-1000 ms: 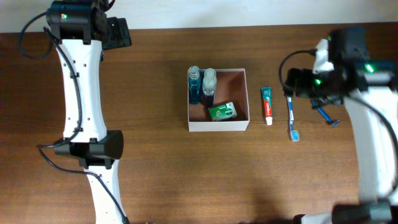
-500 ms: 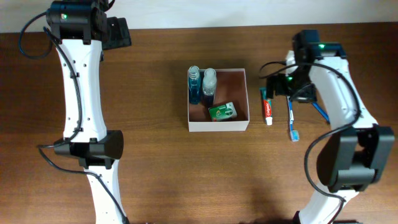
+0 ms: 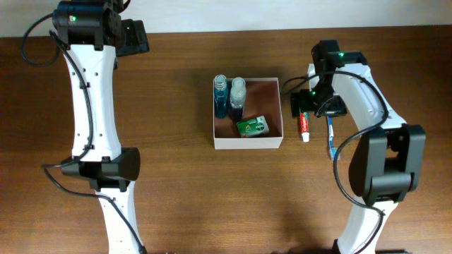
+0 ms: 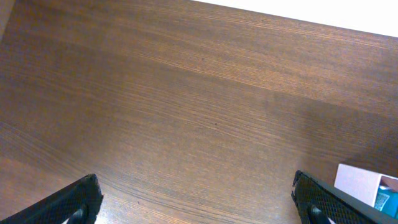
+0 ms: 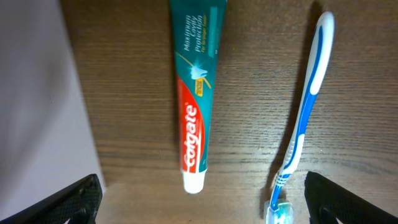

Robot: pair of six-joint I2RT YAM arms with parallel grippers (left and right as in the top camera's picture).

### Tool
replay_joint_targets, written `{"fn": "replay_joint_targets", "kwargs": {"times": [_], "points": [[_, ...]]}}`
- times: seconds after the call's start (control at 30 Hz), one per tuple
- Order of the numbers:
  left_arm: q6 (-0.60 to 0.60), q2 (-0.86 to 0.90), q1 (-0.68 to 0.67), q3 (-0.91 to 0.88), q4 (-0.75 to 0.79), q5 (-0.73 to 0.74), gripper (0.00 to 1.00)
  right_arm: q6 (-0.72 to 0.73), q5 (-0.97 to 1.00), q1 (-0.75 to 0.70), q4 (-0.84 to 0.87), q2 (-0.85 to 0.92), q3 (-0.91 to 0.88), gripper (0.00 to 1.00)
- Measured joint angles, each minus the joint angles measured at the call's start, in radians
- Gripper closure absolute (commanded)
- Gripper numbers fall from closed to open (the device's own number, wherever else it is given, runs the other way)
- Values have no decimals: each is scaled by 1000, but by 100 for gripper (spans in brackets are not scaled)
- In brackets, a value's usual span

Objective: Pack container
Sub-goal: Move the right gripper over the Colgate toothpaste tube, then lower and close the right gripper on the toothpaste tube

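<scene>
Black finger tips of the right tool show only at the two lower corners of the right wrist view, far apart. This tool stands wide w/ nothing in it. Directly below it lies a teal, red and white toothpaste tube, flat on the brown wooden surface, its white cap at the bottom of the view. To the right of the tube, apart from it and approx. parallel, lies a blue and white toothbrush.

At the left edge of the same view is a white wall of the square shallow container w/ thin white walls and reddish-brown inside, just beside the tube but not touching it. From overhead the container sits near the middle of the surface, and the right tool hangs just outside its right wall.

Inside are a blue bottle and a clear bottle, side by side in the upper left corner, and a green packet in the lower right part.

The left tool is well apart, at the upper left of the surface. Its tips are also wide, w/ only bare wood between them.
</scene>
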Motion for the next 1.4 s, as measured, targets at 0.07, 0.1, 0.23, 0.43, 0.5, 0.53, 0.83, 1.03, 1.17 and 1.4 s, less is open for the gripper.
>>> {"fn": "replay_joint_targets", "kwargs": {"times": [0.07,0.1,0.23,0.43,0.5,0.53,0.83,1.03,1.17,1.4], "points": [[0,0,0,0,0,0,1,-1,9,0,0,22,0,1],[0,0,0,0,0,0,1,-1,13,0,0,27,0,1],[0,0,0,0,0,0,1,-2,39,0,6,46,0,1],[0,0,0,0,0,0,1,-6,53,0,30,47,-2,1],[0,0,0,0,0,0,1,-8,53,0,44,48,-5,1],[0,0,0,0,0,0,1,-8,53,0,49,48,-6,0],[0,0,0,0,0,0,1,-12,54,0,66,56,-11,1],[0,0,0,0,0,0,1,-12,54,0,68,83,-11,1],[0,0,0,0,0,0,1,-11,53,0,78,120,-14,1],[0,0,0,0,0,0,1,-12,48,0,94,137,-15,3]]}}
